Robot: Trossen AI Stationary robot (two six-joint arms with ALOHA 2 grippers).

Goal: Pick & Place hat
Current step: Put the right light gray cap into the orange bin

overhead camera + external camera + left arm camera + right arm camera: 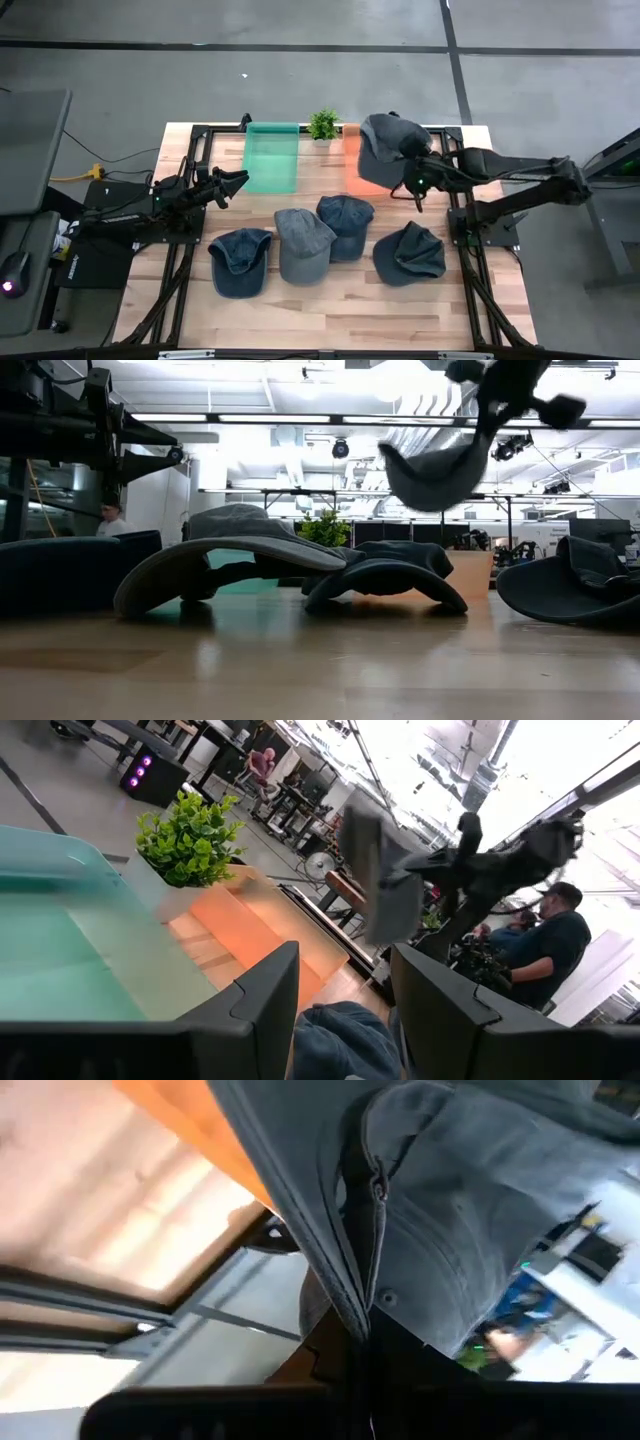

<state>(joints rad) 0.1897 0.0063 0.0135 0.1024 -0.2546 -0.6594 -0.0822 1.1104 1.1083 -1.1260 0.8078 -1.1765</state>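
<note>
Nearest you on the wooden table [340, 300], four caps lie in a loose row: a dark blue cap [240, 261] on the left, a grey cap [303, 243] touching it, a blue cap [346, 224] overlapping the grey one's far side, and a dark cap [410, 253] off to the right, set apart from the rest. From the low view, the grey cap [225, 550] arches its brim toward you, with the blue cap [385, 575] just behind it.

Further back, your left gripper [232, 184] hangs over the left side of the table, fingers [262, 995] spread apart and holding nothing.

Now the containers at the far edge. The green bin [272, 157] sits left of centre; nothing shows inside it. The orange bin [360, 165] sits to its right, and your right gripper [405, 150] holds the grey hat [382, 138] above it, partly covering it. The right wrist view shows the fingers pinched on the hat [440, 1220] fabric, orange bin [190, 1120] beneath. In the low view the hat [435, 470] dangles clear of the table.

Between the two bins stands a small potted plant [322, 125].

No brands, labels or writing can be read on any cap or bin.
</note>
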